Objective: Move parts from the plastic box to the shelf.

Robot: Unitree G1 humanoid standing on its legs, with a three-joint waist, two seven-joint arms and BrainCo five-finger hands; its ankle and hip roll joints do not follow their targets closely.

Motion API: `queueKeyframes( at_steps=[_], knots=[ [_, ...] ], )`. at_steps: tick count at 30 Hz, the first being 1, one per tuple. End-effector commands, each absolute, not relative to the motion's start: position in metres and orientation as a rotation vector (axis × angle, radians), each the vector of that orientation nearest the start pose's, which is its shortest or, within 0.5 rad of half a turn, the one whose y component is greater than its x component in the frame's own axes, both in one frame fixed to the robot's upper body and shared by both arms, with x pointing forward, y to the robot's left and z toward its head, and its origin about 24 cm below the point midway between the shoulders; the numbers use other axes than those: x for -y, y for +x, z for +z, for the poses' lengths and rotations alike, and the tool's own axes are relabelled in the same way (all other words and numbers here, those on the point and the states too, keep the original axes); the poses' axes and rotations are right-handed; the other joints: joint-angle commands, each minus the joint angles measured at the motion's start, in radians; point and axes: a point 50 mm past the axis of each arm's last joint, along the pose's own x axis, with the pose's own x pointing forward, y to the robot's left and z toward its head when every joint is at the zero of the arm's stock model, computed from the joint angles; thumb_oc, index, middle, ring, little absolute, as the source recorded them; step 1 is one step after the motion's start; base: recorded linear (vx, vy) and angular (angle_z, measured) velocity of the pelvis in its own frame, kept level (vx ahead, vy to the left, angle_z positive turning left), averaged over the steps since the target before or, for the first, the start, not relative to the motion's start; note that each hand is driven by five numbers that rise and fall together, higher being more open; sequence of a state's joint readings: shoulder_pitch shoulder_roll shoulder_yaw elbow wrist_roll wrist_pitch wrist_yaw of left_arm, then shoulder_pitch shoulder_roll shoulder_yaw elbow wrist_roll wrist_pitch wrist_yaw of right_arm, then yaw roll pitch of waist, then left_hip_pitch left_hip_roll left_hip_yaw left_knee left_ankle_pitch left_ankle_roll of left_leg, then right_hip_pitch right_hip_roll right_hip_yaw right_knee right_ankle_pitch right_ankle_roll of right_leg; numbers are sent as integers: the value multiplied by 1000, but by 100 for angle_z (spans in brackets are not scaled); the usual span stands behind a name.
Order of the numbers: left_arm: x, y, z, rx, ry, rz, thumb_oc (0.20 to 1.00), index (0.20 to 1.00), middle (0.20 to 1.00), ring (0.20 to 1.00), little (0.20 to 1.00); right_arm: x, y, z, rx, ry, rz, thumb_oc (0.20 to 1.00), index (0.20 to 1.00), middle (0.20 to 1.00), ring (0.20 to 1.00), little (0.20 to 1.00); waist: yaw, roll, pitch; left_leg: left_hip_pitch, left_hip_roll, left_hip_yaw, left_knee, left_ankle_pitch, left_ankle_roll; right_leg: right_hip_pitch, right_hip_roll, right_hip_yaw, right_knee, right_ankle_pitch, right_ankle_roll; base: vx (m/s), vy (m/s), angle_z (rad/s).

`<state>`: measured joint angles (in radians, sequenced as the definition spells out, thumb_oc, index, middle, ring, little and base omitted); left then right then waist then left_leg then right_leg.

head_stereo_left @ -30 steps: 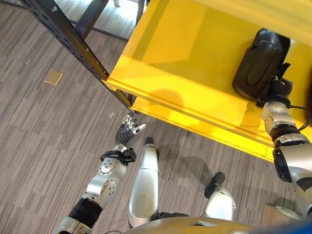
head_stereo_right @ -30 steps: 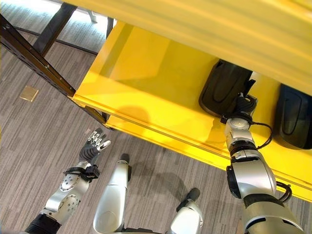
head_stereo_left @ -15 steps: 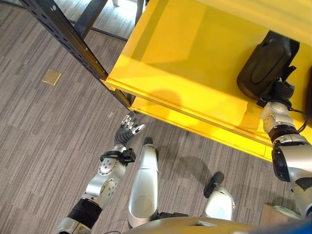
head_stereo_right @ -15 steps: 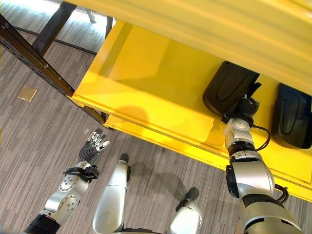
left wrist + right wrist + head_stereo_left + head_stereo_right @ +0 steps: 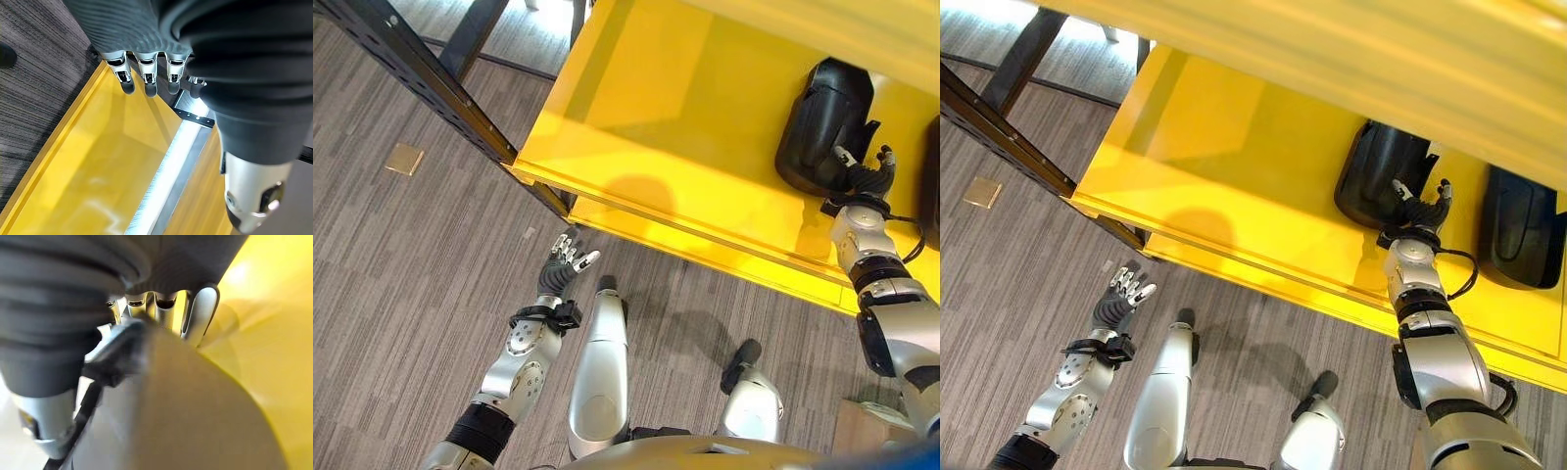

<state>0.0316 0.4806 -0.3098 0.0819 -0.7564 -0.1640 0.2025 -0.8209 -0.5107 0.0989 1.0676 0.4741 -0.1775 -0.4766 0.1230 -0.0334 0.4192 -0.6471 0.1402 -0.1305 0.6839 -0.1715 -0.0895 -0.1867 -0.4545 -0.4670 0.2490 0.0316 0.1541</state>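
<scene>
Black plastic part (image 5: 1376,178) lies on the yellow shelf (image 5: 1234,176) just ahead of the right hand (image 5: 1420,212), whose fingers are spread and straight, the fingertips at or just off the part's near edge; whether they touch it I cannot tell. A second black part (image 5: 1518,230) sits to that hand's right on the same shelf. By the look of it the placing step is at its end: the part rests on the shelf and nothing is gripped. The left hand (image 5: 565,266) hangs low over the carpet (image 5: 411,255), fingers relaxed and empty. Next move calls for drawing the right hand clear without nudging the part, then going for another from the box
</scene>
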Motion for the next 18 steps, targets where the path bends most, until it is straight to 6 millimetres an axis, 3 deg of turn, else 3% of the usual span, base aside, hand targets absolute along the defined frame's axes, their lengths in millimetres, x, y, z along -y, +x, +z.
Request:
queueKeyframes(
  at_steps=[1, 10, 18],
  knots=[
    [-189, 243, 38, -24, -309, 23, 1000, 1000, 1000, 1000, 1000, 280, 352, 62, -178, -79, -653, 1000, 1000, 1000, 1000, 1000, 31, 66, 101, 112, -20, 94, -129, 6, 38, -84, 5, 24, 316, -150, 21, 5, 0, -3],
    [-195, 241, 34, -32, -330, 70, 1000, 1000, 1000, 1000, 1000, 267, 342, 74, -15, 2, -623, 1000, 1000, 1000, 1000, 1000, 10, 55, 101, 109, -15, 97, -131, 7, 37, -95, 6, 32, 322, -152, 20, 2, 0, -2],
    [-197, 240, 35, -23, -330, 86, 1000, 1000, 1000, 1000, 1000, 272, 322, 90, 124, -14, -664, 1000, 1000, 1000, 1000, 1000, -9, 46, 101, 102, -12, 96, -121, 2, 37, -100, 8, 38, 326, -157, 21, 4, -7, -4]
  ],
)
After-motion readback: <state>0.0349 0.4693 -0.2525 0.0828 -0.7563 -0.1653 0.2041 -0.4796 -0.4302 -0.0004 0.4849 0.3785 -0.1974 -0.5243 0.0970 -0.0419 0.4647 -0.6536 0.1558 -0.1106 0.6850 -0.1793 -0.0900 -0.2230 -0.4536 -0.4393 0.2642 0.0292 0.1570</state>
